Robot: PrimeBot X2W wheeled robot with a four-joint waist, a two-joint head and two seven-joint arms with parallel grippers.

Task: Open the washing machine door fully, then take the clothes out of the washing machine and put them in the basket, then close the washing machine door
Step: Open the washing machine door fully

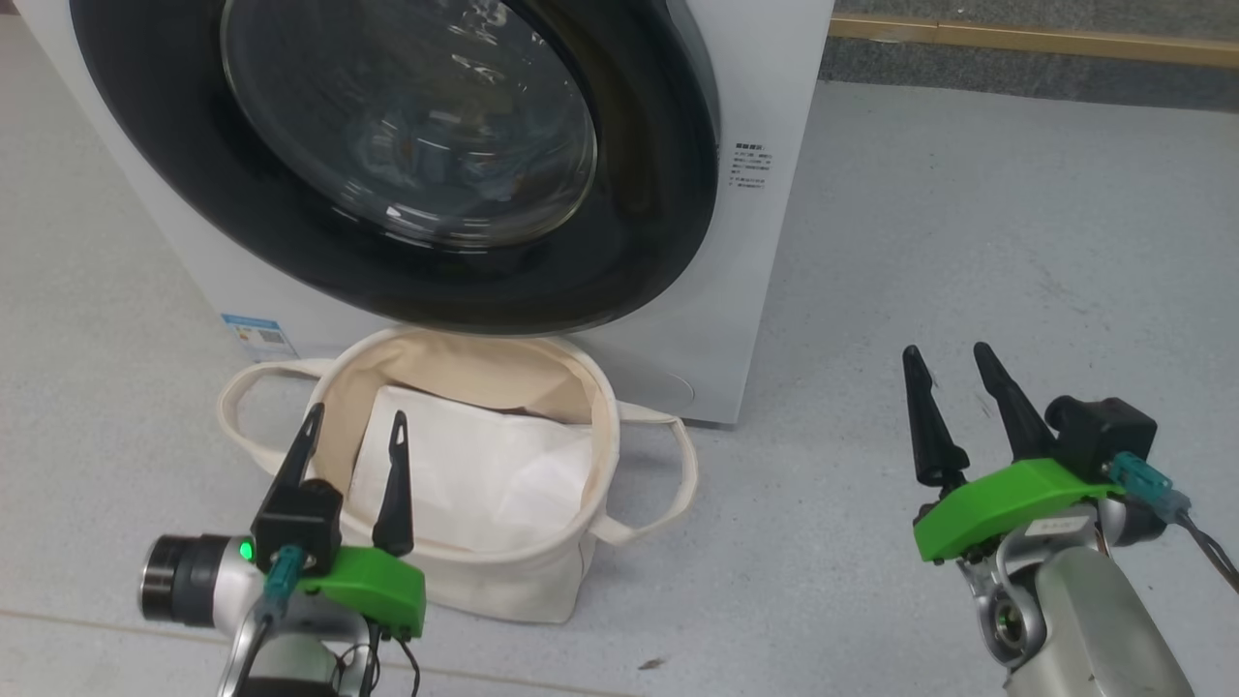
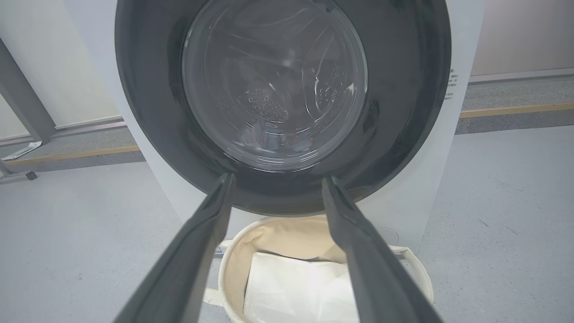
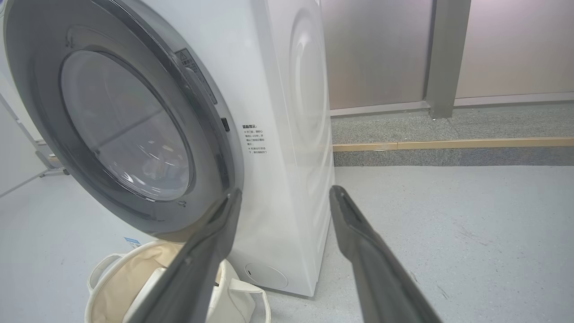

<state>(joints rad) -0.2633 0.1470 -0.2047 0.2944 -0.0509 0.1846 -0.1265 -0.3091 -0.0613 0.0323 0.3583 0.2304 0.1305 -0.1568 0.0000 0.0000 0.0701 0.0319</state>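
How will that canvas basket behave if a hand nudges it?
The basket has soft canvas walls and sagging loop handles, so they would probably cave in before the tub moves. It holds a folded white sheet, so it is likely light and may slide on the smooth grey floor rather than tip.

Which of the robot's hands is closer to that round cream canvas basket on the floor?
The left hand. It hovers by the cream basket, at its near left rim; the right hand is well off to its right, over grey floor.
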